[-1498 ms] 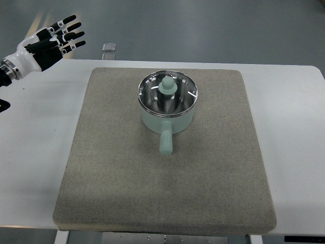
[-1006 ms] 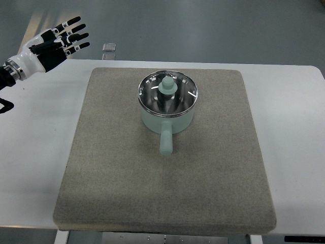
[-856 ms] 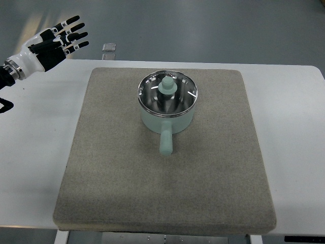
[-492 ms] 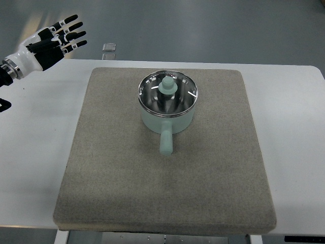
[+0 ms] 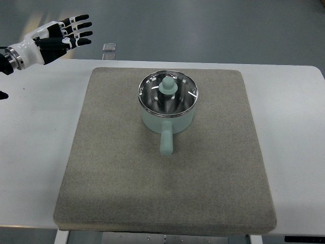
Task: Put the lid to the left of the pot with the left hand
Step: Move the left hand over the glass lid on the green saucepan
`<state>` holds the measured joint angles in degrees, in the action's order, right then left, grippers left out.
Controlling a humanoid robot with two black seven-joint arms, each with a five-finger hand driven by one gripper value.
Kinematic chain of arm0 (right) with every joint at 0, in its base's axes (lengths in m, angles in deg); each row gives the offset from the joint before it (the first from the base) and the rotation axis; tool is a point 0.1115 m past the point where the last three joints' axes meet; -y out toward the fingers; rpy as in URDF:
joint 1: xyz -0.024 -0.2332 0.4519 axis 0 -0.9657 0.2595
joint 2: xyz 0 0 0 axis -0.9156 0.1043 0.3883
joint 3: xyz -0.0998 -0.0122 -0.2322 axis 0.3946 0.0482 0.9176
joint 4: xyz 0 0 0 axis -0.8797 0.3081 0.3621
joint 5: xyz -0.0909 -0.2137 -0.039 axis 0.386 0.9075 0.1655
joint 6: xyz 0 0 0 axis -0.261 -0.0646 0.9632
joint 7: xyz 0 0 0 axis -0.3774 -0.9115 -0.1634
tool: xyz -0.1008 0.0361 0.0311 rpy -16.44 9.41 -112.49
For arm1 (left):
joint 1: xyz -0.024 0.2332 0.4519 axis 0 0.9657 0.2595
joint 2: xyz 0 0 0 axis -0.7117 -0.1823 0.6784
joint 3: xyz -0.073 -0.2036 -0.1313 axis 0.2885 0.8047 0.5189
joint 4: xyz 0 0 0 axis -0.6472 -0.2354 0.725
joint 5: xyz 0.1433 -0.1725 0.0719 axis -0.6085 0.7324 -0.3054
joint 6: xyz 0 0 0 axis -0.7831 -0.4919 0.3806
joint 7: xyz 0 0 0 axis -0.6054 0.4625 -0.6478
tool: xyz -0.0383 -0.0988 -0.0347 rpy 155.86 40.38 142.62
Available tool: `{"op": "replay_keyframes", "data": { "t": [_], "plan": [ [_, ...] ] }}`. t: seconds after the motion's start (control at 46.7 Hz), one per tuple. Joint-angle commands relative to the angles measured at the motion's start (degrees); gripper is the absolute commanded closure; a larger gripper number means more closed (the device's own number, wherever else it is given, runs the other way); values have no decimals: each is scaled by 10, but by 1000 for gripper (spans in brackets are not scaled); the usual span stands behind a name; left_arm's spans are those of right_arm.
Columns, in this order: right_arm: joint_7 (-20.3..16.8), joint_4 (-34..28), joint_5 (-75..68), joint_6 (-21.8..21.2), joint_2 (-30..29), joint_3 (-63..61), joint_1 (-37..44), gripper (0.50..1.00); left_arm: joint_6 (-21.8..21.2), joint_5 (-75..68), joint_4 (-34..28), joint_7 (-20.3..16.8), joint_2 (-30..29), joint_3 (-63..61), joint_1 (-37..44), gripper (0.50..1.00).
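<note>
A pale green pot [image 5: 167, 119] stands on a grey mat [image 5: 122, 173], its handle pointing toward the near edge. A glass lid [image 5: 167, 94] with a metal rim and a pale green knob sits on the pot. My left hand [image 5: 56, 38] hovers at the top left, above the table's far left corner and well away from the pot. Its fingers are spread and point right, holding nothing. The right arm does not show.
The mat lies on a white table [image 5: 35, 142]. A small grey object [image 5: 108, 47] rests at the table's far edge, just right of my left hand. Bare mat extends left of the pot.
My left hand has moved slightly toward the far side and shifted right, its fingers turning to point more level to the right. Pot and lid have not moved.
</note>
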<state>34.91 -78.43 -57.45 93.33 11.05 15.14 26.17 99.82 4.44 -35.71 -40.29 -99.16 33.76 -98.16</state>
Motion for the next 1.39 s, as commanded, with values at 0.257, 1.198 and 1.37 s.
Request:
{"op": "replay_keyframes", "data": {
  "t": [0.257,1.198,1.37],
  "plan": [
    [0,0,0,0,0,0,0,579,0,-126,24,-23,0,-30,-38,506],
    [0,0,0,0,0,0,0,579,0,-572,169,-49,26,-77,-183,514],
    [0,0,0,1,0,-1,0,577,0,-620,168,-49,48,-114,-213,516]
  ]
}}
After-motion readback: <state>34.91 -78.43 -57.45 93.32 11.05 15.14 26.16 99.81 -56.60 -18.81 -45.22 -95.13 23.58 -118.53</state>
